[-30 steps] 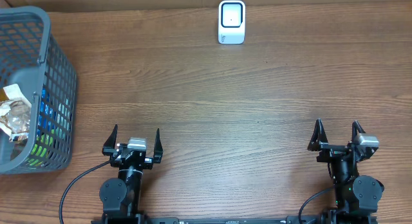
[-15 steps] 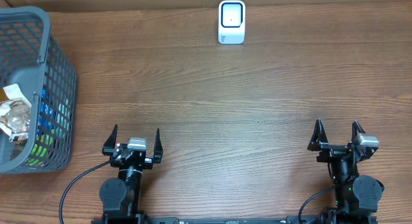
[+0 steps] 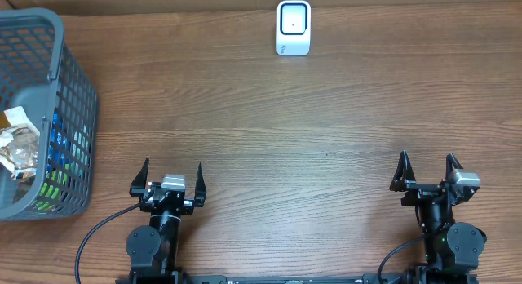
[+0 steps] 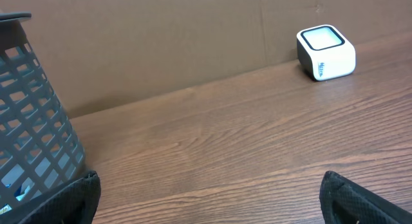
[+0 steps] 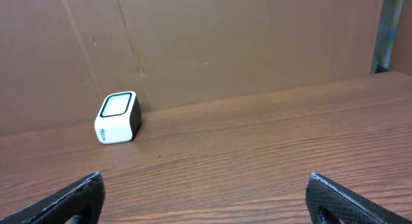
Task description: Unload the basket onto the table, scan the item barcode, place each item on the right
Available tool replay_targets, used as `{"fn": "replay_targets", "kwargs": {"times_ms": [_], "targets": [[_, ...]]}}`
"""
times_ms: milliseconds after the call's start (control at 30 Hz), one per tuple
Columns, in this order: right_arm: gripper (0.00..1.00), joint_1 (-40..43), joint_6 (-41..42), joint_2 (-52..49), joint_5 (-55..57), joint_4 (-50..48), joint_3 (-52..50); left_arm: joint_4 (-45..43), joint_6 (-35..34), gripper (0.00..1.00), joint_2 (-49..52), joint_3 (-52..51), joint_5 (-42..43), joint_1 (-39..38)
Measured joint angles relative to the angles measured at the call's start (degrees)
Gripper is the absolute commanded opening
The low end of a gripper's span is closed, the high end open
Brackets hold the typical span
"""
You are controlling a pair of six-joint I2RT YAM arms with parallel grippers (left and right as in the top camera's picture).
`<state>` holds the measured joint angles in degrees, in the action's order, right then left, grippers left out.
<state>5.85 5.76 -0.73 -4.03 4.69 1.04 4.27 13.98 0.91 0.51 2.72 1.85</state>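
Note:
A white barcode scanner (image 3: 294,28) with a dark-framed window stands at the far middle of the table; it also shows in the left wrist view, scanner (image 4: 326,52), and in the right wrist view, scanner (image 5: 118,117). Packaged items (image 3: 20,149) lie inside a grey basket (image 3: 72,96) at the left edge. My left gripper (image 3: 172,171) rests open at the near left, nothing between its fingers. At the near right my right gripper (image 3: 426,166) is open and empty too. Both are far from the scanner.
A brown cardboard wall (image 5: 244,44) runs along the table's far edge behind the scanner. The basket's slatted side (image 4: 32,134) rises close to the left gripper's left finger.

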Motion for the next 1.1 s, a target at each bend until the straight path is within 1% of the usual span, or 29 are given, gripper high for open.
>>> {"fn": "replay_targets", "kwargs": {"times_ms": [900, 1100], "targets": [[1.00, 0.0, 0.0, 0.0, 0.0, -0.1, 0.0, 0.0, -0.1, 1.00, 0.0, 0.0, 0.2, 0.0], [1.00, 0.0, 0.0, 0.0, -0.7, -1.8, 0.0, -0.2, -0.8, 1.00, 0.0, 0.0, 1.0, 0.0]]}}
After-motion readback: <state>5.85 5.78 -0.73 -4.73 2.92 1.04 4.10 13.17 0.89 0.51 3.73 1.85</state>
